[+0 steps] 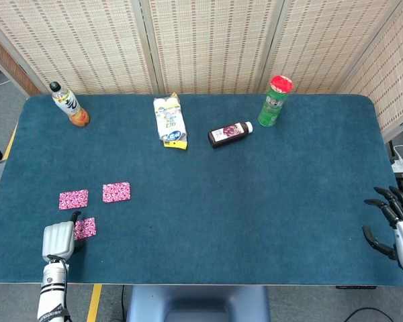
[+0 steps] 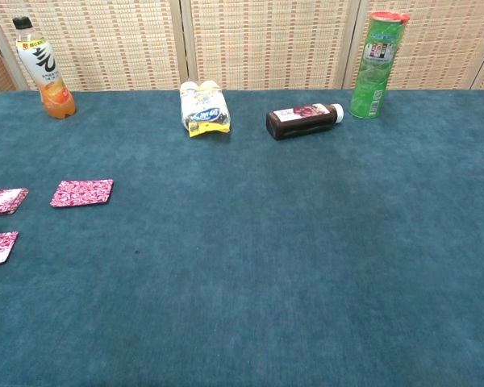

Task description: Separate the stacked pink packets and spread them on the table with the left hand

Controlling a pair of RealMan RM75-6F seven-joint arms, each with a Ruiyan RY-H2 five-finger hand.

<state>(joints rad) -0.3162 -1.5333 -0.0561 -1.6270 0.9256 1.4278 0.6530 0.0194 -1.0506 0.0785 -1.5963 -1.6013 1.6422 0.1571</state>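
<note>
The left hand [image 1: 58, 240] sits at the near left edge of the tabletop [image 1: 255, 201], its fingers [image 1: 74, 218] curled in beside the nearest pink packet [image 1: 85, 228]; a dark fingertip reaches the packet's left edge, and whether it touches or grips cannot be told from the head view. No packet appears to be lifted, so the hand seems to hold nothing. Taking that nearest packet as the landmark, a second pink packet [image 1: 74, 199] lies just beyond it toward the screen wall and slightly left, and a third pink packet [image 1: 116, 192] lies beyond it and to the right; all three lie flat and apart, none overlapping. The spreading looks essentially finished, so doing the step well now likely means drawing the fingers off sideways and low, without dragging the nearest packet along or nudging it back toward the others. The right hand [image 1: 397, 227], far across the tabletop from the landmark, hangs at the near right corner with fingers spread and empty. Count: three pink packets, one orange drink bottle [image 1: 69, 104], one white snack pack [image 1: 170, 121], one dark bottle lying on its side [image 1: 229, 133], one green canister [image 1: 275, 101].
</note>
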